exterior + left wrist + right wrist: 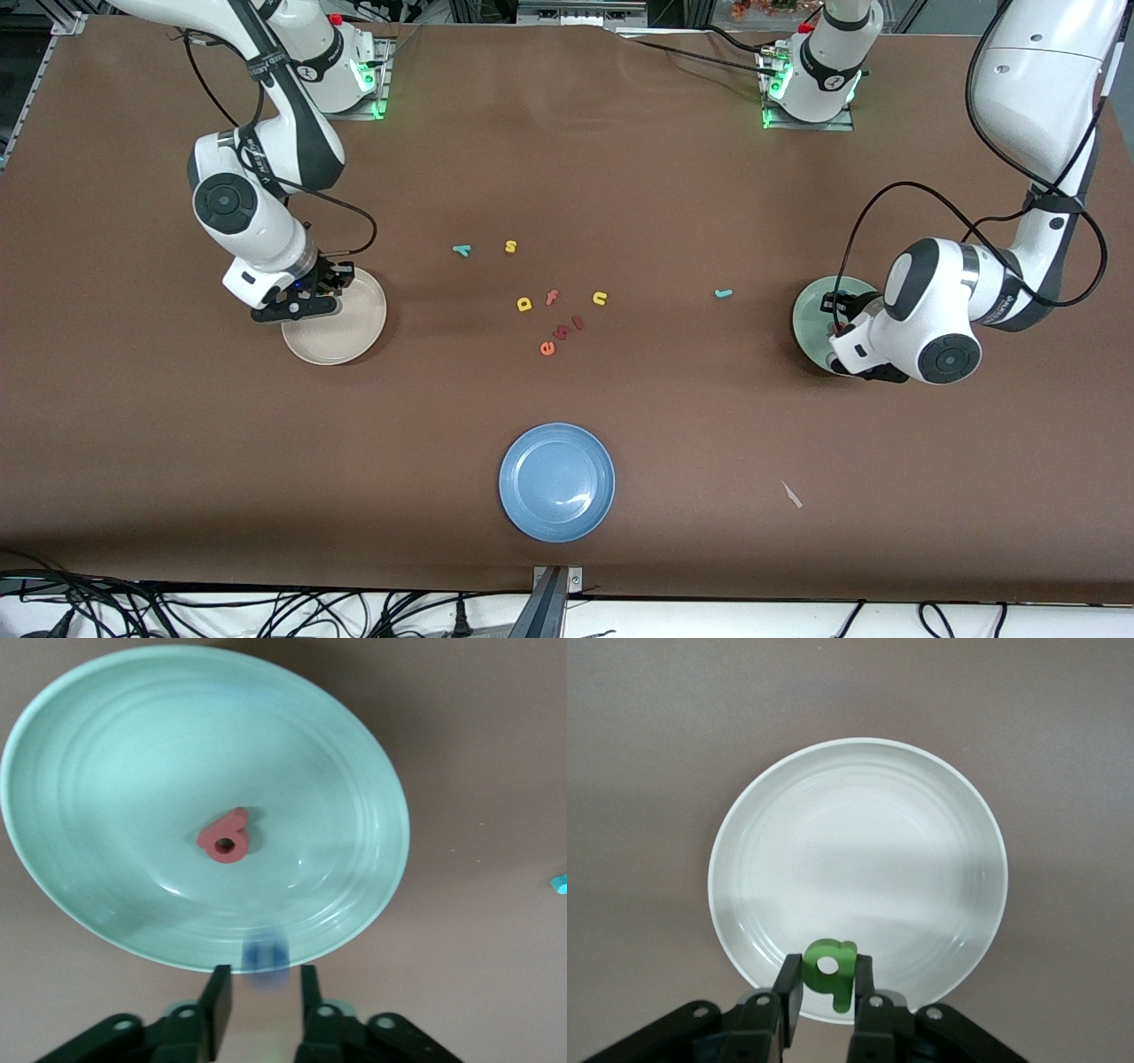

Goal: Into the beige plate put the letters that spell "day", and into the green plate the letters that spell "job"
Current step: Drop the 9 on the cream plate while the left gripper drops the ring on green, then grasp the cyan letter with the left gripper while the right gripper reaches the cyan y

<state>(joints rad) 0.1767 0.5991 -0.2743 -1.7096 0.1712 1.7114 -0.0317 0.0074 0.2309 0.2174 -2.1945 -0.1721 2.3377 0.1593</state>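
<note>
Jaws of my right gripper (pixel 826 997) pinch the green d (pixel 830 971) over the beige plate's (pixel 744 842) rim, while my left gripper (pixel 260 992), parted, drops a blurred blue letter (pixel 264 954) over the green plate (pixel 106 753) holding the red b (pixel 225 838).

Bare cloth rings the blue plate (pixel 557 481); loose letters (pixel 560 319) crowd mid-table, seemingly well apart from either arm

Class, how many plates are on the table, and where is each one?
3. The beige plate lies toward the right arm's end of the table, the green plate toward the left arm's end, and the blue plate is nearest the front camera, midway between those ends.
</note>
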